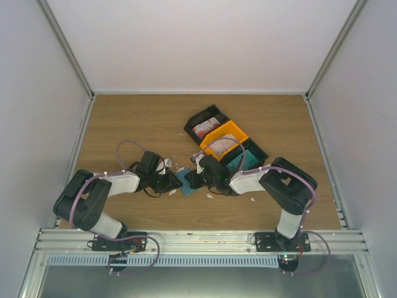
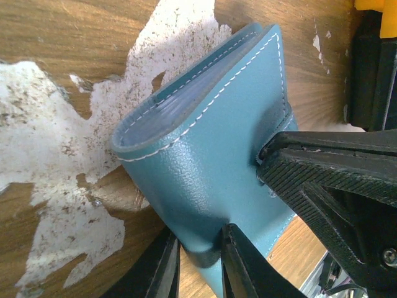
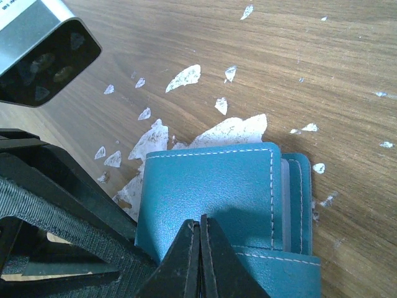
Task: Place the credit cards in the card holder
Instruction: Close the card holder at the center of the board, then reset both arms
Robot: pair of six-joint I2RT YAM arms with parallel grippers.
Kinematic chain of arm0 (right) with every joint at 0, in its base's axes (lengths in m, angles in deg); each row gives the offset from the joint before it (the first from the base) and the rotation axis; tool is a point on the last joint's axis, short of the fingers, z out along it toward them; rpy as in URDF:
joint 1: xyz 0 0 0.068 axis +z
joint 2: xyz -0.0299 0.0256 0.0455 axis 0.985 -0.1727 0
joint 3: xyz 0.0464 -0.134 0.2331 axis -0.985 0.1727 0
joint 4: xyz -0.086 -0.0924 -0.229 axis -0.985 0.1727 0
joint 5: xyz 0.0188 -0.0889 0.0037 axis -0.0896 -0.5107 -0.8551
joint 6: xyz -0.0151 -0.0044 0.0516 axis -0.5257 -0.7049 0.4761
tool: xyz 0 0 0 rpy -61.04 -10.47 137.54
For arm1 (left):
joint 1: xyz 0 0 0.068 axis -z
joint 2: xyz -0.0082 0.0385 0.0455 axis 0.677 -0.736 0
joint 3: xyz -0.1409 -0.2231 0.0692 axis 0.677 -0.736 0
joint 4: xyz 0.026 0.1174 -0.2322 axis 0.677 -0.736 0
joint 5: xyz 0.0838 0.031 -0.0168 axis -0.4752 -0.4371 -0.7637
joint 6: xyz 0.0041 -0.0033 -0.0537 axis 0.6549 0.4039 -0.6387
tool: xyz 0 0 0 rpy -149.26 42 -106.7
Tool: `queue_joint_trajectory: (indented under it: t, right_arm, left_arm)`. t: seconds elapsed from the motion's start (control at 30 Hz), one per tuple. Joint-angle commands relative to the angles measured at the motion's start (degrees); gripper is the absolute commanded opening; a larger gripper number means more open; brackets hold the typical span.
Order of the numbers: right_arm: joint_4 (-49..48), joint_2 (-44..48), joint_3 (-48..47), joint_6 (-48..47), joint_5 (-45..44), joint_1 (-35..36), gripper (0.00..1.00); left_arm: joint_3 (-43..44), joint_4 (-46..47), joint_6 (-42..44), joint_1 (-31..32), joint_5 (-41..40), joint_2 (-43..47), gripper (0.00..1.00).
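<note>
The blue card holder lies folded on the wood between both grippers. My left gripper is opening at the lower edge of the card holder. My right gripper is shut, its joined tips resting on the top cover of the card holder. Pale layers show between the covers at the holder's open side. In the top view, credit cards with red blotches sit in the tray's far black compartment. Teal credit cards lie in the near compartment, partly hidden by the right arm.
The black-and-orange tray stands slanted just behind the right gripper. White scraps and a large flaked white patch lie on the wood around the holder. White walls enclose the table on three sides.
</note>
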Motion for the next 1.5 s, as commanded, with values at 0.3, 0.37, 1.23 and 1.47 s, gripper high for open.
queue_joint_trajectory:
  t: [0.3,0.37,1.23,1.47]
  right_arm:
    - [30.4,6.3,-12.7,-1.1,-1.9,-1.9,0.41]
    - [32.4,8.3,-12.9,-1.2,-4.3,-1.9,0.48]
    - [66.2,67.8,-19.6,-6.1,-48.7,-2.0,1.0]
    - [72.5,75.5,-21.5,-5.0,-51.7,-2.0,1.0]
  left_arm:
    - [4.3,-5.5,3.4,-0.6,-10.9,4.9,0.4]
    - [5.4,-6.4,4.3,-1.2,-11.1,5.3,0.42]
    - [32.5,-31.7,28.7,-1.9,-31.8,54.7,0.99]
    - [36.6,-37.4,30.8,-1.8,-37.4,60.9,0.99]
